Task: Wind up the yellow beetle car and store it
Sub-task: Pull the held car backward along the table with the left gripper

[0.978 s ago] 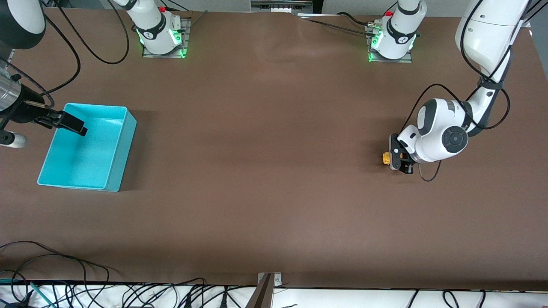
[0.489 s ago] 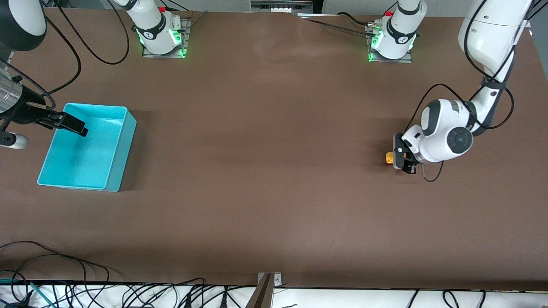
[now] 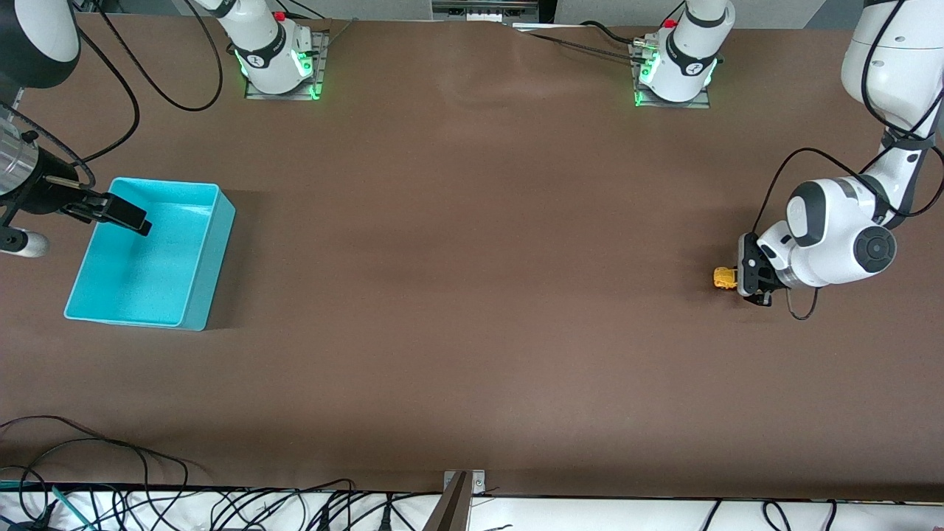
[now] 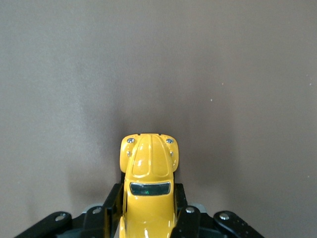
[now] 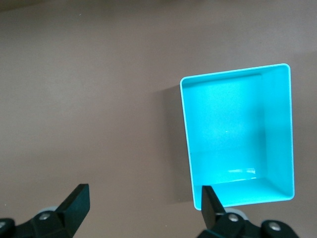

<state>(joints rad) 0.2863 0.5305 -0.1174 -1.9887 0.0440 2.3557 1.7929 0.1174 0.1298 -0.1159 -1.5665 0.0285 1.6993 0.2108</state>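
The yellow beetle car [image 3: 725, 278] is held down at the brown table surface near the left arm's end. My left gripper [image 3: 743, 277] is shut on it, and its nose sticks out past the fingertips. In the left wrist view the car [image 4: 148, 173] sits between the black fingers [image 4: 113, 204], and my left gripper [image 4: 148, 206] clamps its sides. My right gripper [image 3: 122, 214] is open and empty, and hangs over the edge of the turquoise bin [image 3: 210, 258]. In the right wrist view my right gripper [image 5: 143, 208] is spread wide, with the empty bin [image 5: 185, 129] below one finger.
The arm bases stand at the table's edge farthest from the front camera [image 3: 276, 63] [image 3: 675, 70]. Loose cables [image 3: 147, 501] lie along the edge nearest that camera. Bare brown table [image 3: 472, 258] spans between the car and the bin.
My left gripper has moved with the car along the table toward the left arm's end. The right arm has not moved.
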